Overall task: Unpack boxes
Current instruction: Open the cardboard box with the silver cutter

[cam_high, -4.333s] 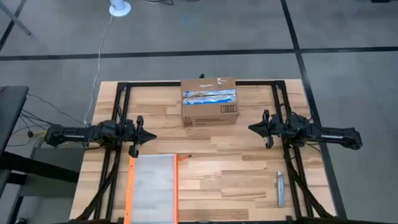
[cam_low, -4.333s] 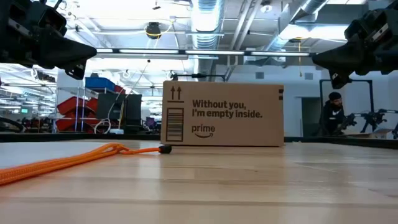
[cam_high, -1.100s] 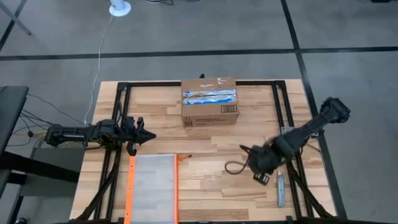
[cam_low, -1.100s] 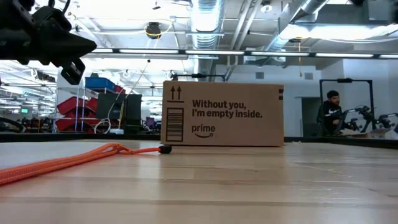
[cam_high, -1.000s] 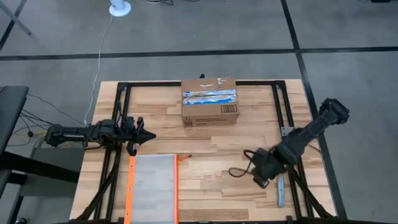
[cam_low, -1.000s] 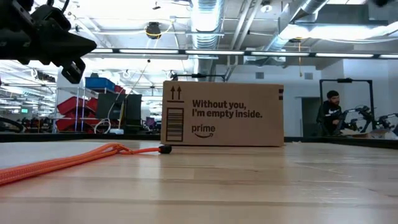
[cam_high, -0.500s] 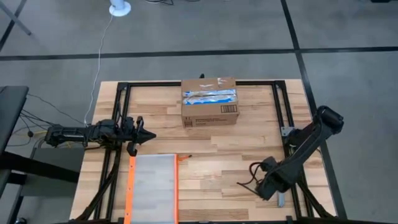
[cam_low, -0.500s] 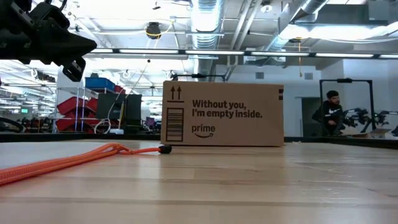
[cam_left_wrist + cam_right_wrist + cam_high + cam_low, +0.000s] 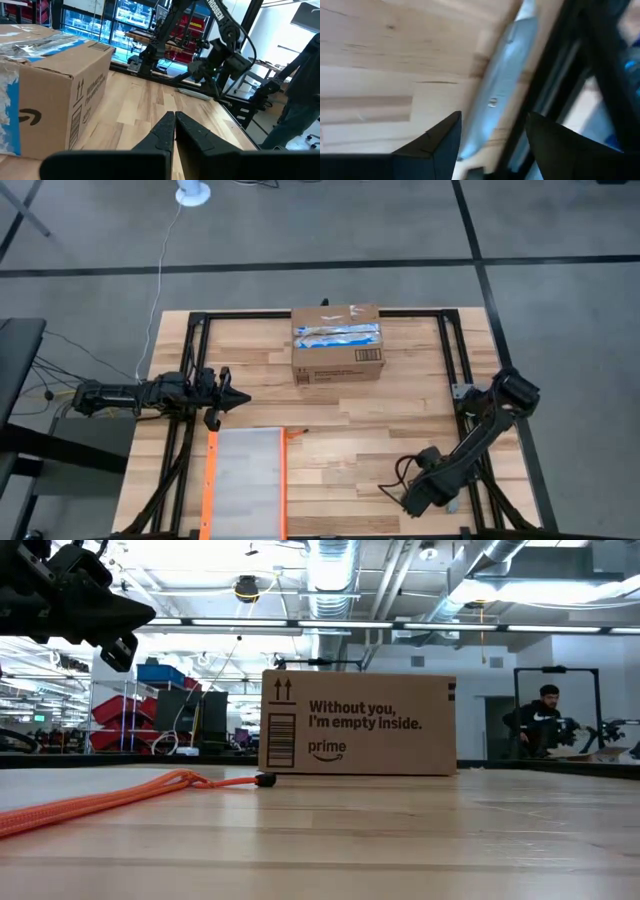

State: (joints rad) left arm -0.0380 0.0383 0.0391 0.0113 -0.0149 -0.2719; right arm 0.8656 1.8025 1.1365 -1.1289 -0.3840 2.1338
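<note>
The brown cardboard box (image 9: 338,342), with blue-and-white tape on top, stands on its base at the table's far middle; the low view shows its printed side (image 9: 357,723). My left gripper (image 9: 236,396) hovers shut at the table's left, pointing toward the right, with the box (image 9: 50,85) beside it. My right gripper (image 9: 414,500) is low at the near right, open. In the right wrist view its fingers (image 9: 435,142) stand on either side of a silvery utility knife (image 9: 501,95) lying on the table, without touching it.
A clear pouch with orange edges (image 9: 247,478) lies flat at the near left, its orange cord (image 9: 110,798) trailing across the table. The black frame rails (image 9: 470,450) run along the table's sides, close to the knife. People work in the room beyond the table.
My right arm has swung from the table's right middle toward the near edge and has come down over the utility knife. The box and pouch have stayed put.
</note>
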